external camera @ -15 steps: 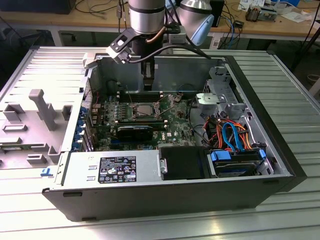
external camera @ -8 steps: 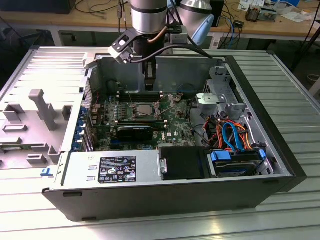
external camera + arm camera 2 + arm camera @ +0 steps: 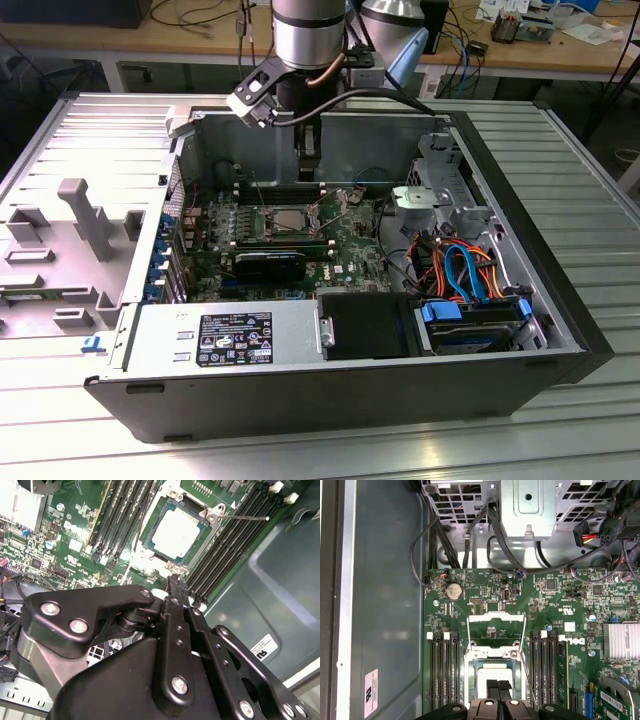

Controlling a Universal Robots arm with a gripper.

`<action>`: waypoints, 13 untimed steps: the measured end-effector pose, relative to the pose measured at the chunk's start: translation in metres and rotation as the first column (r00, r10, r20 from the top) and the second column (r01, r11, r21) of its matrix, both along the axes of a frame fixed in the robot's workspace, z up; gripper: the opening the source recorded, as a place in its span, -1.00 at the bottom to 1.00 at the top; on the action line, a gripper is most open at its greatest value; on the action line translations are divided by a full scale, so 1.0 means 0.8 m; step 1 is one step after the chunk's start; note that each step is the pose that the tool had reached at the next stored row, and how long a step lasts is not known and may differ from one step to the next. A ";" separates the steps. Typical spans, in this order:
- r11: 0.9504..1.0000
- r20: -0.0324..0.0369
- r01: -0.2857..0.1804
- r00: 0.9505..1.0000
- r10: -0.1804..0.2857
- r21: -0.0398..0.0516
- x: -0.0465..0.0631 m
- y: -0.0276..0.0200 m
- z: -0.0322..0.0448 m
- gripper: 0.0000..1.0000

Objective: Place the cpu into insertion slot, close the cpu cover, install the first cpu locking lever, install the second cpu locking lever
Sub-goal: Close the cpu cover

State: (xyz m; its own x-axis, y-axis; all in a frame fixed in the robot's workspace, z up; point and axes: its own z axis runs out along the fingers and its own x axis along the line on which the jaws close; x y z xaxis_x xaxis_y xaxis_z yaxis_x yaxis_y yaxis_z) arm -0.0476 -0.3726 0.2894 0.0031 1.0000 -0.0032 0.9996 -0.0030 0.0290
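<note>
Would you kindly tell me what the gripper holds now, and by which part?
Nothing, as far as I can see: the black gripper is shut with nothing between its fingers, and the flat silver-grey square cpu lies in the silver-rimmed insertion slot.

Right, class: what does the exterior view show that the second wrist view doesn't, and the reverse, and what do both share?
Exterior view: the whole open computer case, its power supply, and blue and orange drive cables. Second wrist view: a white sticker on the case wall and screw heads on the tool. Both: the tool, the cpu in its insertion slot, memory slots, green motherboard.
</note>
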 end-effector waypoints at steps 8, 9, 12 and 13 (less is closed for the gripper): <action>1.000 0.000 0.000 1.000 0.000 0.000 0.018 0.0000 -0.0012 -0.79; 1.000 0.000 0.000 1.000 0.000 0.000 0.020 0.0000 -0.0013 -0.79; 1.000 0.000 0.000 1.000 0.000 0.000 0.028 0.0000 -0.0019 -0.79; 1.000 0.000 0.000 1.000 0.000 0.000 0.031 0.0000 -0.0022 -0.79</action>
State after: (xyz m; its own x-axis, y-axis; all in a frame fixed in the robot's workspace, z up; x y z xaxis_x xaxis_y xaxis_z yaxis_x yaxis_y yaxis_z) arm -0.0229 -0.3726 0.2876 0.0031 1.0000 -0.0033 0.9996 -0.0030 0.0288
